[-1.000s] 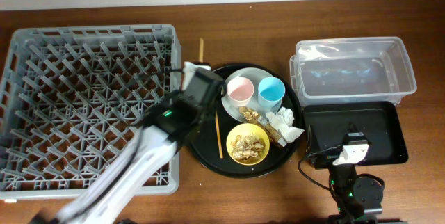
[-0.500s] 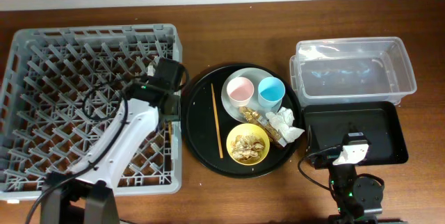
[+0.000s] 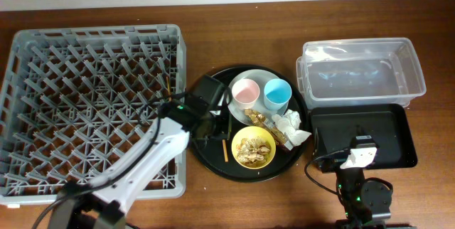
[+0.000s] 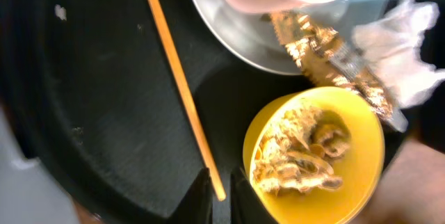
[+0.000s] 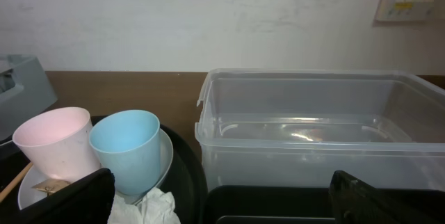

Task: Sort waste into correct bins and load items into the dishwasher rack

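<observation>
My left gripper [image 3: 217, 133] [image 4: 221, 195] is low over the round black tray, just starting to open above the near end of a wooden chopstick [image 4: 177, 85]. The other chopstick [image 3: 168, 85] lies in the grey rack [image 3: 92, 33] by its right wall. The yellow bowl [image 3: 269, 156] holds tan scraps [image 4: 299, 151]. The pink cup [image 3: 246, 92] and blue cup [image 3: 277, 94] stand on the pale plate [image 4: 229, 33]. The gold wrapper [image 3: 274, 131] and white tissue [image 3: 293, 124] lie beside them. My right gripper [image 5: 222, 206] is open and empty over the black tray [image 3: 391, 140].
The clear tub [image 3: 359, 72] stands behind the black rectangular tray at the right. The large round black tray [image 3: 206, 154] holds the dishes between the rack and the bins. Bare wooden table [image 3: 234, 193] runs along the front.
My left arm swung from the tray to the rack's right wall, left one chopstick there, and came back over the tray to the second chopstick. The right arm has not moved.
</observation>
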